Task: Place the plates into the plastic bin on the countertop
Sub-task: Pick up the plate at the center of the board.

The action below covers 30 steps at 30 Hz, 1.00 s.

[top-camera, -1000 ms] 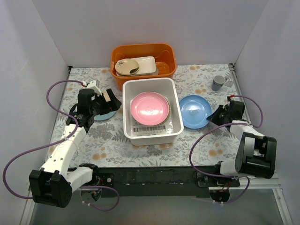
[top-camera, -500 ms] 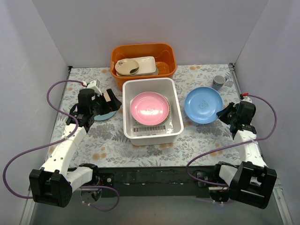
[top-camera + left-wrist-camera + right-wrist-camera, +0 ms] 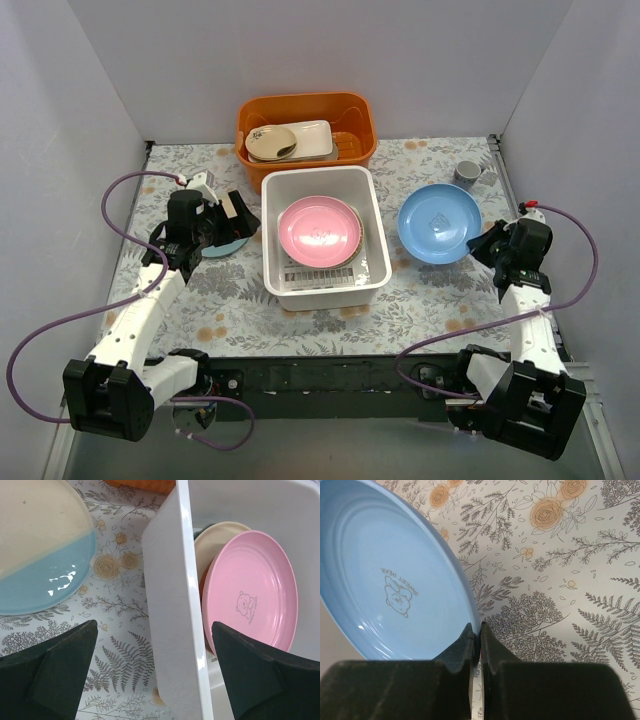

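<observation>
The white plastic bin (image 3: 372, 262) stands mid-countertop with the pink plate (image 3: 319, 232) leaning inside; a cream plate (image 3: 220, 535) shows behind it in the left wrist view (image 3: 252, 587). My right gripper (image 3: 492, 243) is shut on the rim of the light blue plate (image 3: 438, 222) and holds it tilted above the countertop (image 3: 240, 300), right of the bin; the pinch shows in the right wrist view (image 3: 477, 635) on the plate (image 3: 385, 585). My left gripper (image 3: 238, 222) is open, held above the countertop just left of the bin. A teal and cream plate (image 3: 40, 550) lies left of the bin.
An orange tub (image 3: 305, 112) at the back holds a beige oval dish with a spoon (image 3: 271, 142) and a cream tray. A grey mug (image 3: 467, 174) stands at the back right. Purple cables loop beside both arms.
My right gripper has lifted the light blue plate off the countertop and tilted it up, moving back and to the right. The left arm has stayed still.
</observation>
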{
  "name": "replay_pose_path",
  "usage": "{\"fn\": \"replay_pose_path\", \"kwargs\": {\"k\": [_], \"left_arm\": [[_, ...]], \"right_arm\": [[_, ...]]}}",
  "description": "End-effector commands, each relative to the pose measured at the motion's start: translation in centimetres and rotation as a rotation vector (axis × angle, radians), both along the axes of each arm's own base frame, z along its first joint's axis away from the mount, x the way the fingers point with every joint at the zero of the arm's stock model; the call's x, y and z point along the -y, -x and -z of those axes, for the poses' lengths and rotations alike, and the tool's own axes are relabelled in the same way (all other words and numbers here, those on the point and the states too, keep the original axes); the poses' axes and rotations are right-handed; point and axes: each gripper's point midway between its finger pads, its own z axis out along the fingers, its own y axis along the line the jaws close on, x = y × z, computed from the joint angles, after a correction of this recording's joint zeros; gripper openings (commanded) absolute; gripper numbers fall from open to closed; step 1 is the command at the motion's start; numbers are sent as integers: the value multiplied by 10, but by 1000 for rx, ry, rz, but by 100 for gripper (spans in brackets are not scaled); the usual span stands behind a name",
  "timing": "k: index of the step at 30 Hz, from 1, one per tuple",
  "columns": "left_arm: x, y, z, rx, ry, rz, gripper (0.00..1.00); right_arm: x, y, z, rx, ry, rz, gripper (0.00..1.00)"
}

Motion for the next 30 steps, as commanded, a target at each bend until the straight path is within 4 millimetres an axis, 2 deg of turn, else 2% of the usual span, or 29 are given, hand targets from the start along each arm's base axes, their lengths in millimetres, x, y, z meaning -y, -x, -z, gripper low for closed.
{"fn": "replay_pose_path", "kwargs": {"k": [1, 10, 16, 19, 30], "left_arm": [[0, -2, -1, 12, 0, 6, 98], [1, -1, 1, 5, 0, 10, 98], [2, -1, 2, -1, 3, 17, 98], [2, -1, 4, -9, 7, 18, 98], [4, -1, 4, -10, 12, 23, 98]], "right_arm": [[0, -9, -46, 133, 8, -4, 1], [-5, -8, -69, 192, 7, -32, 1], [-31, -8, -91, 263, -56, -171, 1], [-38, -7, -101, 285, -73, -203, 1], [-55, -6, -112, 321, -127, -298, 1]]}}
